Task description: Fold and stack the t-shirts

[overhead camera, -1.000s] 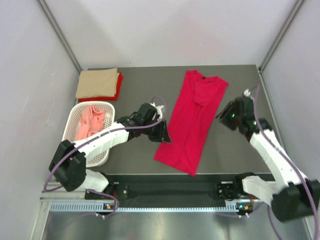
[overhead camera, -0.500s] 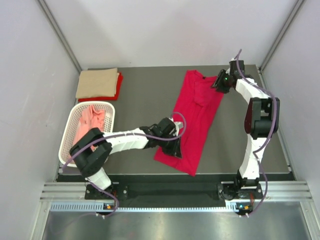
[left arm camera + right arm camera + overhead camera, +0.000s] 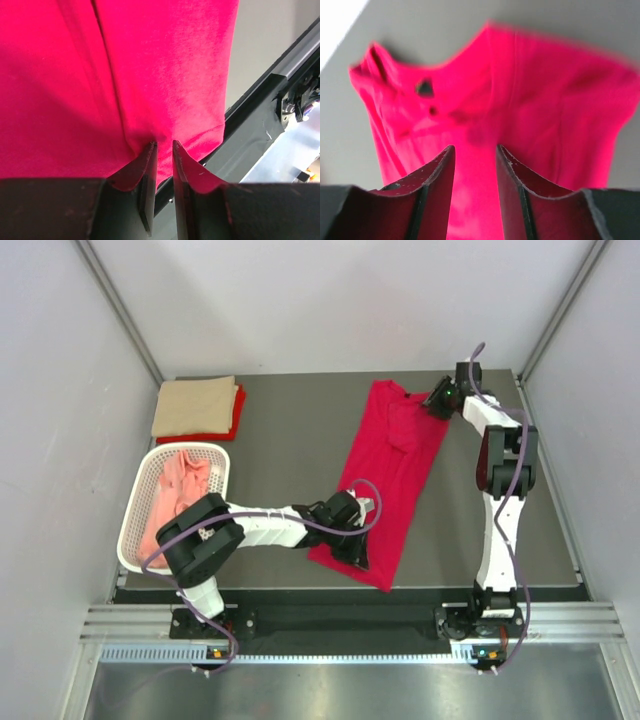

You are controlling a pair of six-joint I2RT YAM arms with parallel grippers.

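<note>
A crimson t-shirt (image 3: 390, 465) lies folded lengthwise on the dark table, collar at the far end. My left gripper (image 3: 352, 548) is at its near hem. In the left wrist view its jaws (image 3: 164, 145) stand nearly together, and the shirt (image 3: 150, 65) lies just under the tips near its hem. My right gripper (image 3: 438, 400) hovers over the far right shoulder. It stands open (image 3: 475, 150) above the blurred shirt (image 3: 530, 100), with the dark neck label (image 3: 425, 87) to its left. A folded tan t-shirt (image 3: 195, 405) rests on a folded red one (image 3: 238, 412) at the far left.
A white mesh basket (image 3: 185, 447) at the left holds a crumpled salmon pink t-shirt (image 3: 180, 485). The table's near edge and black rail (image 3: 270, 100) run just beyond the hem. Grey walls close in the table on three sides.
My left gripper slid down the shirt's left side to the near hem and narrowed. My right arm swung from the right side up to the far shoulder.
</note>
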